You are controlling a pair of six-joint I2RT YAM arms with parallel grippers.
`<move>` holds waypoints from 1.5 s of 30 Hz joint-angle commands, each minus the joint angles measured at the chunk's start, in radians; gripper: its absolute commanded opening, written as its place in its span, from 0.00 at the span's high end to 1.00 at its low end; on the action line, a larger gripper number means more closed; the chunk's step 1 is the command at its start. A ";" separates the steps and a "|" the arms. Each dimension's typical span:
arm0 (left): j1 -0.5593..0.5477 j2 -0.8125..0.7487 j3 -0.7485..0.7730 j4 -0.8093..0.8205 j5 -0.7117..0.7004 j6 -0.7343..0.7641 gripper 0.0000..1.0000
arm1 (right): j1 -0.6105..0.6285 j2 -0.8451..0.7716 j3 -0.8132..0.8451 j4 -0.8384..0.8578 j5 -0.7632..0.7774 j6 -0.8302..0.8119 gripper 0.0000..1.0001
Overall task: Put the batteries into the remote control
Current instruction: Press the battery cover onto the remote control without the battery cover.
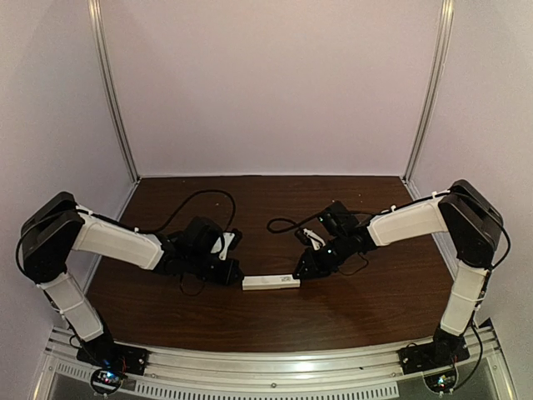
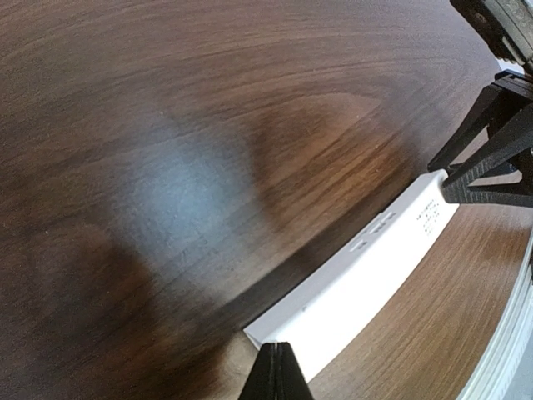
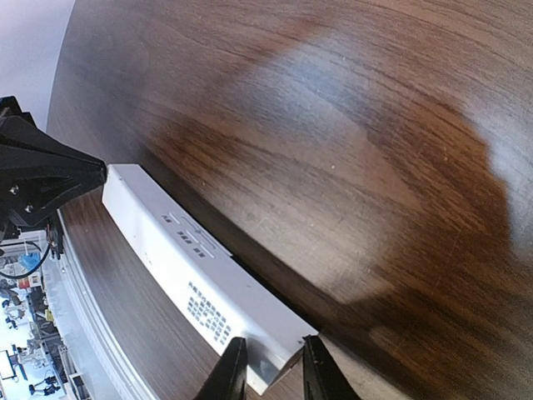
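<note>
Left pincer (image 2: 275, 368): closed, the two fingers pressed together into one point, with nothing between them.
Left contact: the tip meets one short end of the remote control (image 1: 271, 282).
Right pincer (image 3: 271, 367): gripping the other end of the remote control, with one of its fingers (image 3: 231, 372) on each long side.
Remote control: a white bar, lying flat between the two pincers, the face with small grey print upward.
Table (image 1: 275, 208): dark wood; the bar lies in its near half.

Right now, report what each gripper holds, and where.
Right gripper clamps the remote by one end; left gripper, shut, only touches the other end, holding nothing.
</note>
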 commanded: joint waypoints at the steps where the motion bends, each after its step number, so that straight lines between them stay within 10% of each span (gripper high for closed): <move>1: -0.099 0.107 0.004 0.053 0.165 0.018 1.00 | 0.048 0.047 -0.015 0.110 -0.081 0.000 0.75; 17: -0.072 0.032 0.034 -0.038 0.090 0.028 0.88 | -0.051 -0.028 -0.046 0.053 -0.053 -0.019 0.49; 38: -0.071 0.050 0.036 -0.009 0.119 0.036 0.90 | -0.050 -0.017 -0.067 0.071 -0.104 -0.019 0.56; 45: -0.044 -0.053 0.035 -0.097 0.052 0.070 0.50 | -0.091 -0.077 -0.081 0.052 -0.098 -0.032 0.44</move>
